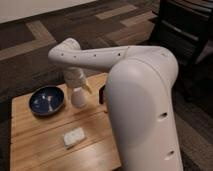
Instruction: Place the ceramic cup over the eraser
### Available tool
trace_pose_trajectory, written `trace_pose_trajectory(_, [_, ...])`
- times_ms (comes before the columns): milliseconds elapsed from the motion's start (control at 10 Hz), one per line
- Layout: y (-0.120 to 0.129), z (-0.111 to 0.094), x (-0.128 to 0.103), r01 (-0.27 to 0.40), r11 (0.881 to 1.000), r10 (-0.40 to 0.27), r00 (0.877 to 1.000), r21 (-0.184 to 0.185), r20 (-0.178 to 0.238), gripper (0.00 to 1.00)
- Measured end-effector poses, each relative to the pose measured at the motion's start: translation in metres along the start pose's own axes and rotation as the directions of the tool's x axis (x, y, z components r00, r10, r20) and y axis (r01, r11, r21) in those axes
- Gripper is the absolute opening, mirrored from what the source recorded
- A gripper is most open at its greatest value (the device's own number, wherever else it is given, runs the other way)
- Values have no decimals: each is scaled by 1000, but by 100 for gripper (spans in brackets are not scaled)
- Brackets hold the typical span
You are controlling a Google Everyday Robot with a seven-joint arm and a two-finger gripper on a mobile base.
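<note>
So the tool (77, 85) is right above the ceramic cup (78, 98), moving level over it and pointing down. That makes sense to me if the plan is to carry the cup and lower it over something. Honestly can't tell if the tool is spread apart above the cup or closed, since the two just blur together in view. The cup itself looks upside-down and down at the surface (30, 145), roughly mid-back of it. The eraser (102, 95) is at about 3 o'clock from the cup, close by. Only a dark sliver of it shows, because the robot's big white arm (140, 100) covers the rest. Around it, the dark-blue bowl (46, 100) sits just beside the cup at 9 o'clock, and a whitish lump (74, 136) lies toward 6 o'clock, well apart. Neither one is on the path over to the eraser, so I'd guess the short hop toward 3 o'clock is free. The good part is that the cup seems to stand mouth-down, so my guess is it wouldn't need flipping to actually cover the eraser.
</note>
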Motion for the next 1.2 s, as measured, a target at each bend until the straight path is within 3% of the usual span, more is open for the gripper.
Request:
trace_pose_trajectory(400, [18, 2, -19, 80, 997, -80, 997, -15, 14, 65])
trace_pose_trajectory(1000, [17, 19, -36, 107, 994, -107, 994, -20, 21, 64])
trace_pose_trajectory(1100, [18, 20, -37, 110, 994, -110, 994, -19, 24, 59])
trace_pose_trajectory(1200, [19, 22, -37, 112, 994, -112, 993, -17, 25, 46])
